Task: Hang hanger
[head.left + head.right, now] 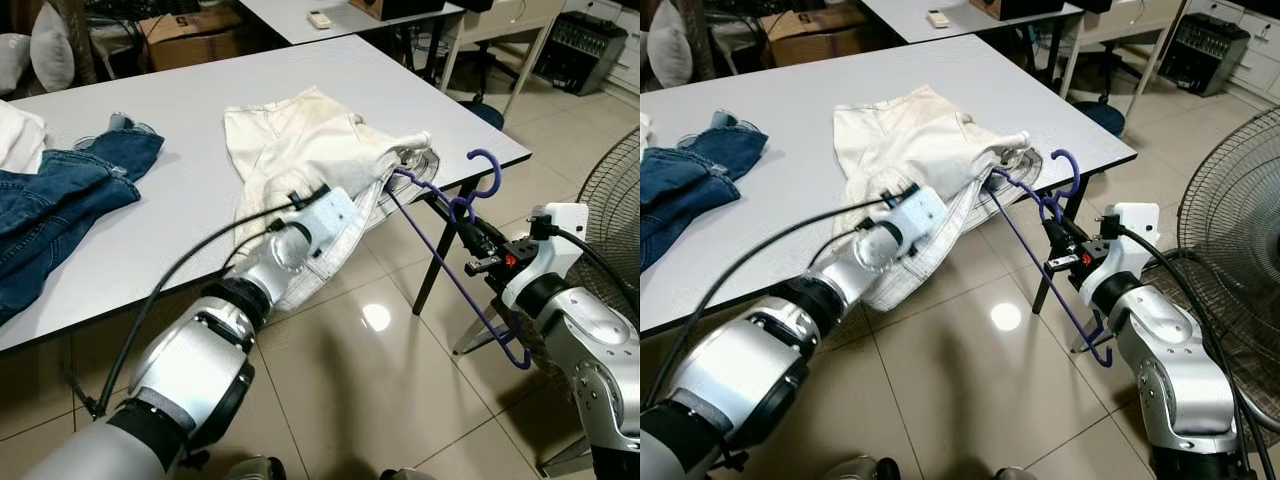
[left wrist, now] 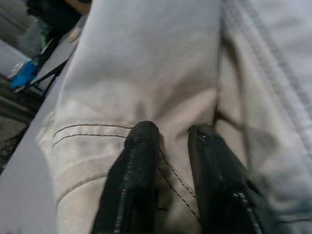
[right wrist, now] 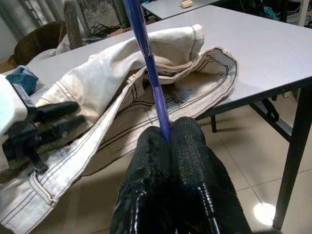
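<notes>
At table edge, our right gripper (image 3: 168,134) pinches purple hanger (image 1: 455,265), fingers closed tight on its bar. Left gripper (image 2: 168,134) is just over cream trousers' (image 1: 300,140) fabric, jaws slightly apart. Hanger's far end already inside waistband; long axis slants from right gripper up toward trousers on table (image 1: 190,110).

Looking like an office or lab room: white tables (image 1: 180,110) standing on tiled floor (image 1: 340,400), cardboard box (image 1: 190,38), office chair (image 1: 480,95), standing fan (image 1: 610,190).
</notes>
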Controlling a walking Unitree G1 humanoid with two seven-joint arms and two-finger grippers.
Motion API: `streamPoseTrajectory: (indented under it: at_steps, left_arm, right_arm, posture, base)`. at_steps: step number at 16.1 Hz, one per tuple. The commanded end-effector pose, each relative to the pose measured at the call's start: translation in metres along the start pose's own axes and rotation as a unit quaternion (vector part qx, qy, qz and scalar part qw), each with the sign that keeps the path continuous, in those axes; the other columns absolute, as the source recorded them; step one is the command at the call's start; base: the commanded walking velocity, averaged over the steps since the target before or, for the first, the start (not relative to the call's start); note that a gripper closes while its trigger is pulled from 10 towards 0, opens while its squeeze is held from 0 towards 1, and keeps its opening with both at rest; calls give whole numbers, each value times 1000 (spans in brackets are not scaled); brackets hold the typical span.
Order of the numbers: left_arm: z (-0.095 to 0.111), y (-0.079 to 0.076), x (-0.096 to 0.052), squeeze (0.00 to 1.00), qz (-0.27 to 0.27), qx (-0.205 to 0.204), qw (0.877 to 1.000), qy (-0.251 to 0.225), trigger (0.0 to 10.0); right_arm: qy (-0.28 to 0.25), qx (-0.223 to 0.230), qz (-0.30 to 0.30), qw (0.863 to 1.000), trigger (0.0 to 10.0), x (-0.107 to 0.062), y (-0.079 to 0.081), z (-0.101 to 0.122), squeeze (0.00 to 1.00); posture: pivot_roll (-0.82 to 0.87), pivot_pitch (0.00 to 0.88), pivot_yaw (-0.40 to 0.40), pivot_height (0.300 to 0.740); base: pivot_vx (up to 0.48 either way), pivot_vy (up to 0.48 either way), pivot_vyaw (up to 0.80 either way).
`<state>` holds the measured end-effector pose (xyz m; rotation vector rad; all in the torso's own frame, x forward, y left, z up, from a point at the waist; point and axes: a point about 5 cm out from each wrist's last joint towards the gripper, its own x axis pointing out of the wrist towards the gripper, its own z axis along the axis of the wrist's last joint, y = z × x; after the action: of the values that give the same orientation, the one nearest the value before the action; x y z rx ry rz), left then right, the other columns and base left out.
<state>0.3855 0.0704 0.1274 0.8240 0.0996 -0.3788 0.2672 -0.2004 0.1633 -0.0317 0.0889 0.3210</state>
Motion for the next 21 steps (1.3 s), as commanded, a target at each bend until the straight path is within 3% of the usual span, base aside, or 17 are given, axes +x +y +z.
streamPoseTrajectory:
  at_steps: [1,6,9,11,12,13,16,18,20,21]
  left_arm:
    - [-2,8,0,0,17,1,1000,9,0]
    - [-6,8,0,0,20,-5,1000,18,0]
    - [-13,9,-1,0,25,-45,998,33,0]
    - [-21,17,-3,0,49,-127,989,50,0]
    - [-22,24,-3,0,64,-184,980,46,0]
    - [-21,31,-4,0,80,-214,973,41,0]
    - [-18,51,-5,0,130,-267,955,5,0]
    - [-17,53,-6,0,140,-274,951,-7,0]
    - [-27,61,-9,0,178,-406,896,6,0]
    - [-40,62,-11,0,199,-523,828,31,0]
  right_arm:
    - [-9,2,-16,1000,10000,-5,-3,4,0]
    - [-7,8,-28,1000,10000,-10,-1,-1,0]
    - [-5,12,-37,999,10000,-15,0,-4,0]
    - [-3,15,-44,999,10000,-19,0,-6,0]
    - [-3,16,-47,999,10000,-20,0,-7,0]
    - [-2,16,-50,999,10000,-21,-1,-8,0]
    - [0,17,-54,998,10000,-22,-1,-9,0]
    - [1,17,-55,998,10000,-23,-1,-10,0]
    - [1,19,-56,998,10000,-23,0,-10,0]
    - [1,19,-57,998,10000,-23,0,-10,0]
  posture:
    - [-173,17,48,740]
    - [-175,13,57,740]
    - [-181,11,65,740]
    - [-185,11,70,740]
    - [-185,11,76,740]
    - [-184,11,76,740]
    - [-179,11,76,740]
    - [-179,12,76,740]
    - [-185,12,81,740]
    - [-185,12,81,740]
  base:
    - [0,0,0]
    - [0,0,0]
    - [0,0,0]
    - [0,0,0]
    - [0,0,0]
    - [0,0,0]
    - [0,0,0]
    - [0,0,0]
    - [0,0,0]
    - [0,0,0]
